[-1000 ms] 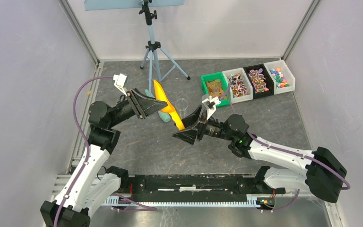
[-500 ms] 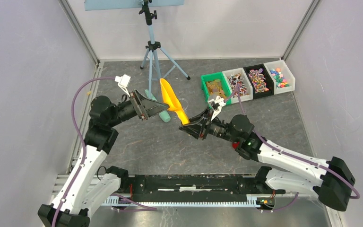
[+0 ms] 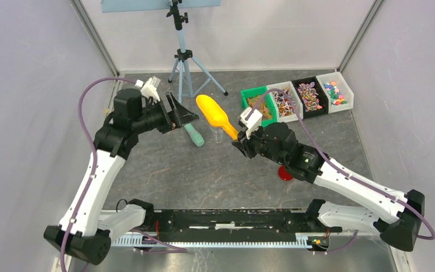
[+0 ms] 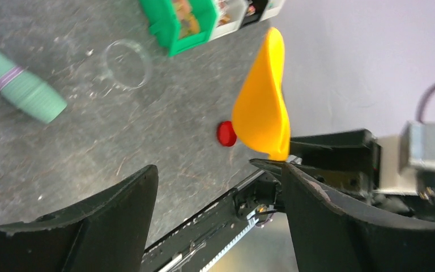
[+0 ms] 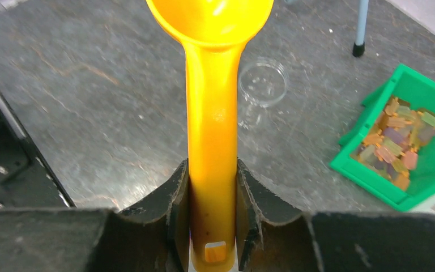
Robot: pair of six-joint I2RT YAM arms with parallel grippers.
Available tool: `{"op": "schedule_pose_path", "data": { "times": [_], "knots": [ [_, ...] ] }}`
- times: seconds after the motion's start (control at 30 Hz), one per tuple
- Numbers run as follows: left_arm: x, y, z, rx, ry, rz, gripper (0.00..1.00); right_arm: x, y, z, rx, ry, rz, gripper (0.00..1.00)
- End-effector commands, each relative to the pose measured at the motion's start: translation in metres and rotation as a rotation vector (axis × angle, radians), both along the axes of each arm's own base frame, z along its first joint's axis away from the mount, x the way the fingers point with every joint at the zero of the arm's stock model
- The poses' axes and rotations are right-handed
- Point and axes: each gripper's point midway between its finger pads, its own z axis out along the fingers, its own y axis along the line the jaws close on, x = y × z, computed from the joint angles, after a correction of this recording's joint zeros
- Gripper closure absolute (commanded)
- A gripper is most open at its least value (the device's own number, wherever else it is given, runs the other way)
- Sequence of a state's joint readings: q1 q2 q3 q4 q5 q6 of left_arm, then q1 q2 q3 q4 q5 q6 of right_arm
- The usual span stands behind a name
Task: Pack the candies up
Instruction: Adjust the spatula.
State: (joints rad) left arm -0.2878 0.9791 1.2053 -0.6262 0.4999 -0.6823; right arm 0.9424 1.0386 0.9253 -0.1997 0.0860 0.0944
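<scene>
The candies lie in four small bins at the back right: golden-brown ones in the green bin [image 3: 256,104], mixed ones in the white bin [image 3: 284,101], the black bin [image 3: 308,95] and the far white bin [image 3: 335,91]. The green bin's candies also show in the right wrist view [image 5: 399,141]. My right gripper [image 3: 240,136] is shut on the handle of the orange scoop [image 3: 210,107], holding it above the table with the empty bowl pointing left and back; the grip shows in the right wrist view [image 5: 212,170]. My left gripper [image 3: 175,110] is open and empty, left of the scoop.
A clear empty jar [image 5: 263,84] stands on the table under the scoop, also seen from the left wrist [image 4: 127,63]. A teal tube [image 3: 194,135] lies left of it. A red lid [image 3: 285,173] lies by the right arm. A tripod [image 3: 182,56] stands at the back.
My right gripper has turned and carried the scoop back and to the right, bowl now level. My left arm has come down a little, its gripper opening wider.
</scene>
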Motion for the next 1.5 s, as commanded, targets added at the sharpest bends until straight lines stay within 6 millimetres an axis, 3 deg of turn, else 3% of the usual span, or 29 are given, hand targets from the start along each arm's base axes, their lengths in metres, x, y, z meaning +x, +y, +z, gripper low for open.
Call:
{"op": "schedule_pose_path", "data": {
  "times": [0.0,0.3,0.43,0.67,0.77,0.9,1.0,1.07,1.17,1.27,1.37,1.47],
  "knots": [
    [0.009,0.004,-0.019,0.119,0.045,-0.027,0.15,0.001,-0.014,0.002,-0.146,-0.083,0.035,0.99],
    [-0.001,-0.006,-0.022,0.154,0.072,-0.183,0.14,-0.018,-0.028,0.001,-0.232,-0.177,0.161,0.96],
    [-0.002,-0.009,-0.024,0.145,0.064,-0.205,0.13,-0.031,-0.023,-0.001,-0.202,-0.197,0.243,0.95],
    [-0.008,-0.023,-0.019,0.066,0.083,-0.292,0.20,-0.041,-0.017,0.003,-0.171,-0.210,0.313,0.95],
    [-0.013,-0.024,-0.021,0.053,0.101,-0.310,0.31,-0.040,-0.018,0.005,-0.167,-0.227,0.307,0.95],
    [-0.021,-0.027,-0.024,0.022,0.137,-0.332,0.53,-0.040,-0.017,0.003,-0.182,-0.240,0.319,0.94],
    [-0.026,-0.028,-0.026,0.004,0.164,-0.339,0.59,-0.039,-0.015,-0.001,-0.194,-0.246,0.335,0.91],
    [-0.027,-0.028,-0.028,-0.002,0.177,-0.340,0.70,-0.039,-0.012,-0.001,-0.195,-0.244,0.342,0.89],
    [-0.026,-0.023,-0.035,-0.009,0.226,-0.310,0.97,-0.037,-0.012,0.001,-0.178,-0.254,0.329,0.73],
    [-0.022,-0.014,-0.038,-0.056,0.275,-0.265,0.98,-0.040,-0.008,0.006,-0.107,-0.253,0.357,0.39],
    [-0.021,-0.013,-0.027,-0.166,0.282,-0.266,0.98,-0.034,-0.002,0.024,-0.005,-0.258,0.379,0.18],
    [-0.025,-0.014,-0.017,-0.236,0.276,-0.288,0.98,-0.032,0.000,0.046,0.107,-0.294,0.390,0.08]
  ]
}}
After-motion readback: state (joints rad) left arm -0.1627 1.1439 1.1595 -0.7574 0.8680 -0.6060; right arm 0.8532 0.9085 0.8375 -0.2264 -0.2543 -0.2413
